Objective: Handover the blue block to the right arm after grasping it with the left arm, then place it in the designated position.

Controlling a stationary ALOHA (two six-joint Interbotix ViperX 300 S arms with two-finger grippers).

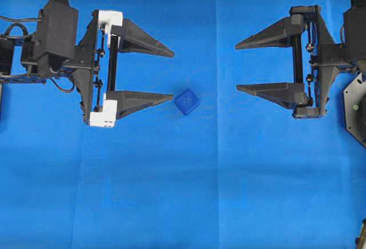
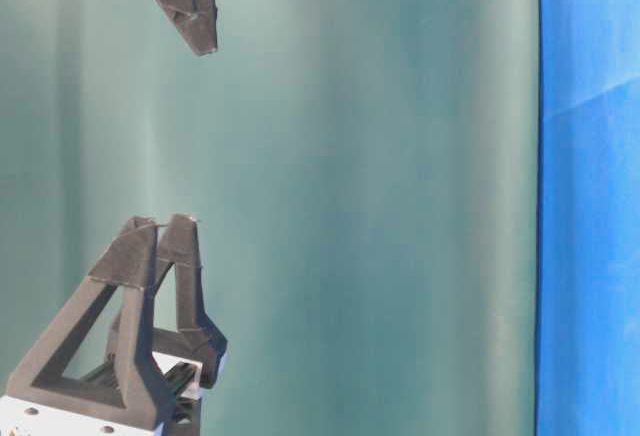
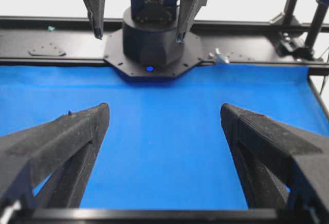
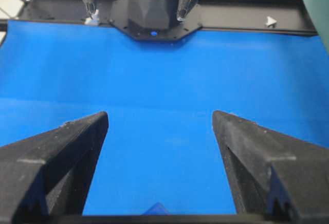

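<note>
A: Nearest the lens, two black fingers (image 3: 56,147) of the left gripper (image 1: 172,73), spread wide with nothing between them but blue cloth (image 1: 189,192).

B: Same on the other side: right gripper (image 1: 236,67), all black, jaws apart, nothing clamped. Facing the left one across the middle, well apart from it.

A: And the blue block (image 1: 186,101)?

B: Lying on the cloth, turned corner-on like a diamond from overhead. Just beyond the tip of the left gripper's lower finger (image 1: 143,99) in that view, but far below it. Outside the jaws, not between them.

A: Seen from the right wrist?

B: Only a sliver of blue at the bottom edge, between the fingers, likely a corner of the block; too little to be sure.

A: From table level?

B: Just finger tips against a green backdrop (image 2: 380,206); no block in sight there.
</note>
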